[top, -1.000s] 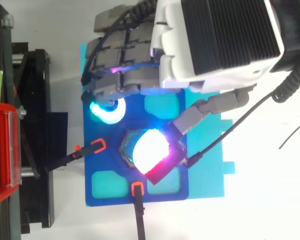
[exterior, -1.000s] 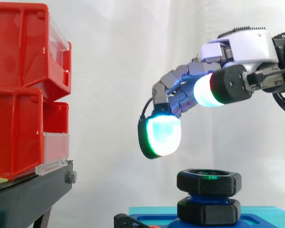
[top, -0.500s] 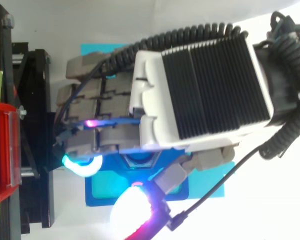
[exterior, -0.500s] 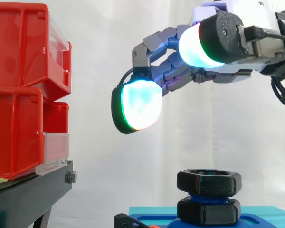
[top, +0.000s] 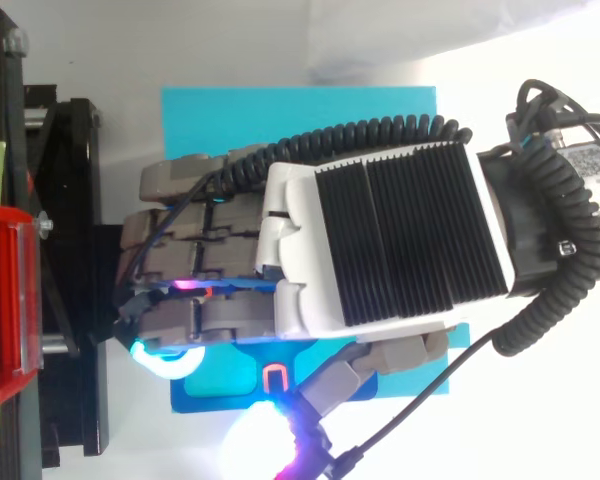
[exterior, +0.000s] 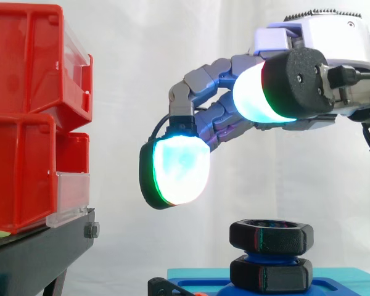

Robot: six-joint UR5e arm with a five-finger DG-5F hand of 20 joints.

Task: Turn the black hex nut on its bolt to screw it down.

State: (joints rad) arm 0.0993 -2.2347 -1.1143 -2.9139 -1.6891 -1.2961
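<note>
The hand is hovering above and to the left of the black hex nut, and it is sitting about as high as a second ago, when one glowing pad was hanging just above the nut's left shoulder. Since then it has risen, drifted left, and is now settling lower again. The fingers are loosely bent and spread well apart from the thumb, gripping nothing.

The nut is sitting where it was, on the blue bolt with a gap of bare thread showing above the lower nut. This is probably a release and reset between turns, so the screwing down is looking unfinished and a fresh grasp is likely needed.

From above, the hand is covering most of the blue fixture, which is lying on a light cyan sheet on the white worktop. To the left, red bins are stacked on a black stand, and a white curtain is hanging behind everything.
</note>
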